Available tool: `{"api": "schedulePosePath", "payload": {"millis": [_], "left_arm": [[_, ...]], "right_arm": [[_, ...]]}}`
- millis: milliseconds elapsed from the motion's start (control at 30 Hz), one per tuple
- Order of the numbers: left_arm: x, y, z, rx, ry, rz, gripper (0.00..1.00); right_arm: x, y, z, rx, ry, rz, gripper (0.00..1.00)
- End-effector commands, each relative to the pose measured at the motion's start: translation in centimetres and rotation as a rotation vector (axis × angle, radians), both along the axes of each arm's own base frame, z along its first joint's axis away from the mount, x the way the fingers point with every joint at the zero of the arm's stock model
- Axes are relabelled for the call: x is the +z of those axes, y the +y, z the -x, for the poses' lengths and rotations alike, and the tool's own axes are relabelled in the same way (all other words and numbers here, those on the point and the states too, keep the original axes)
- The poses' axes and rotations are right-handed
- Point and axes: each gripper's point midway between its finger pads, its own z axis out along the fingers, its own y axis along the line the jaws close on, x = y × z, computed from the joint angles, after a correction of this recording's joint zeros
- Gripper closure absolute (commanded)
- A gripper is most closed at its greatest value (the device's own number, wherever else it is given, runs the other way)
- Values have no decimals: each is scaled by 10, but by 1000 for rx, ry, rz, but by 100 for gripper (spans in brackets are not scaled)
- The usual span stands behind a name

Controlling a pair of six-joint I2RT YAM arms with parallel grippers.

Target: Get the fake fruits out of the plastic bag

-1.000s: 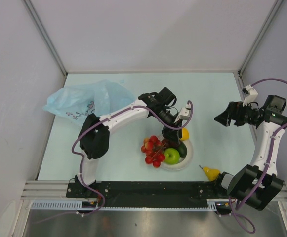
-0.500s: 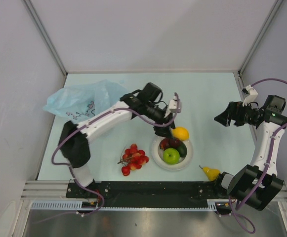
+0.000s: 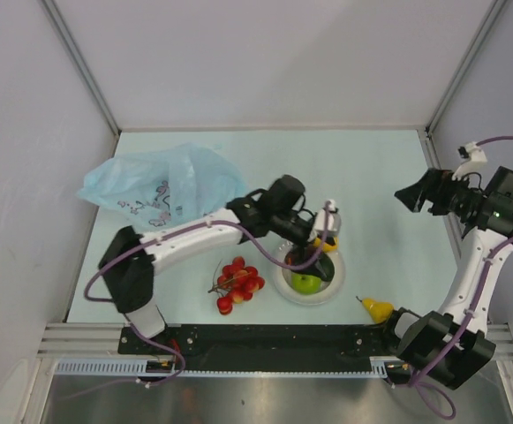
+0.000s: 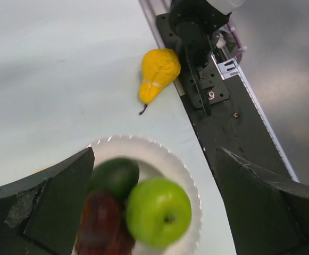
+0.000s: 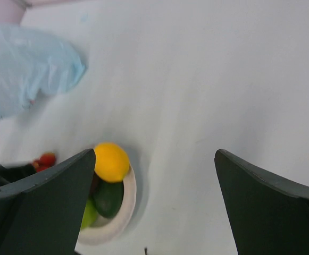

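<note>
Top external: left gripper (image 3: 313, 258) spread wide, empty, over plate (image 3: 327, 296); grapes (image 3: 238, 283) left of plate; pear (image 3: 378, 309) right; right gripper (image 3: 408, 199) spread, empty, far right.

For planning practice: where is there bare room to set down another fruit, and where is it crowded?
Free: the far strip right of the bag; the patch right of the plate, beyond the pear. Crowded: plate, grapes, left gripper.

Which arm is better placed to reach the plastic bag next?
Probably the left: the left gripper, open over the plate, is nearer the plastic bag at far left. The right gripper, also open, sits at the far right edge.
</note>
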Motion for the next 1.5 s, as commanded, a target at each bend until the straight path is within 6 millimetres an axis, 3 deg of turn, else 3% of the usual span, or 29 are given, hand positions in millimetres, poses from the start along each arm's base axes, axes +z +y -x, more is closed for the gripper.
{"api": "schedulePosePath", "payload": {"millis": [0,167,333,833,867,1033,1133,1233,1267,1300,1333,1400,1433,1467], "left_arm": [[-15,-60,11,-137,-102,85,0],[-36,-108,46,-234,-122,137,0],[-68,-153,71,-291,-104,127,4],[-132,-190,90,-331,-3,90,18],[-145,-191,90,-330,12,65,20],[-142,-201,91,-330,41,76,27],[-134,-199,96,-343,76,77,42],[-113,-193,94,-340,56,80,76],[-114,-185,89,-323,52,51,86],[-110,-181,87,-314,50,44,85],[-90,-177,83,-301,37,59,84],[-86,-162,71,-246,65,10,79],[-60,-155,68,-226,62,30,79],[-59,-143,57,-176,108,-8,78]], "right_arm": [[109,-13,-10,-115,-281,-38,0],[147,-17,-11,-194,-347,-133,0],[142,-17,-17,-199,-308,-183,0],[119,-24,-21,-206,-232,-184,0],[116,-24,-22,-204,-222,-189,0],[109,-25,-26,-196,-198,-200,0],[108,-25,-27,-192,-197,-203,0],[113,-26,-28,-190,-216,-198,0],[115,-26,-28,-190,-222,-198,0],[117,-26,-27,-191,-228,-201,0],[121,-27,-27,-190,-243,-197,0],[126,-29,-27,-201,-256,-208,0],[131,-36,-29,-214,-280,-206,1],[134,-41,-29,-226,-287,-215,0]]}}
